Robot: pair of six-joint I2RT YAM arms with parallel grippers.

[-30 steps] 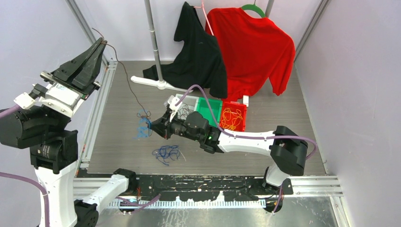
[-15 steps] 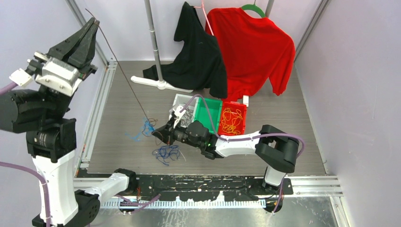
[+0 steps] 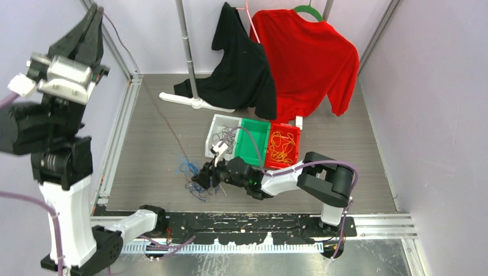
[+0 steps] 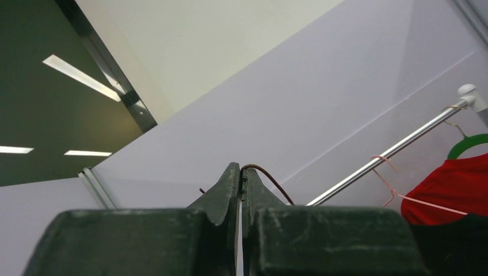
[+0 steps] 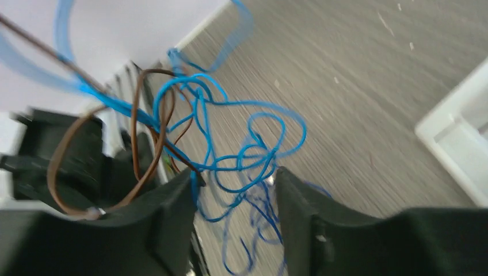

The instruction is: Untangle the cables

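I am looking at a robotics lab test cell: lilac panels (image 3: 431, 115) are boxing in a grey table (image 3: 368, 144) framed with aluminium rails (image 3: 380, 221), strip lights (image 4: 80, 77) are glowing overhead, and a red shirt (image 3: 305, 57) and black shirt (image 3: 244, 63) are hanging from a metal rail (image 4: 374, 160).

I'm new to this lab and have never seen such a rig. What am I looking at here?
Two robot arms work at a table. The wide picture looks down from above and behind them; the other two come from a camera on each wrist. The left gripper, raised high, is shut on a brown cable. The right gripper, low over the table, stands open at a tangle of blue cables. Nearby sit a white bin, a green bin and a red bin.
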